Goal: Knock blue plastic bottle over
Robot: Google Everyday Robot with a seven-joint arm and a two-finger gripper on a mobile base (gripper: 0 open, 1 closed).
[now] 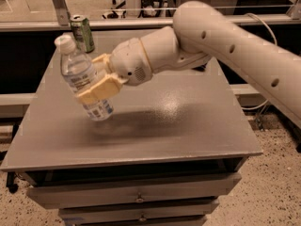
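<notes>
The blue plastic bottle (74, 68) is clear, with a white cap and a white-and-blue label. It is tilted, cap toward the upper left, and its base is just above or barely touching the grey table (188, 126), left of the middle. My gripper (90, 80) is shut on the bottle's middle, one tan finger (99, 91) in front and one behind. The white arm reaches in from the right.
A green drink can (83, 32) stands upright at the table's back left corner, just behind the bottle. The table has drawers below its front edge. A metal rail runs behind the table, and there is speckled floor to the right.
</notes>
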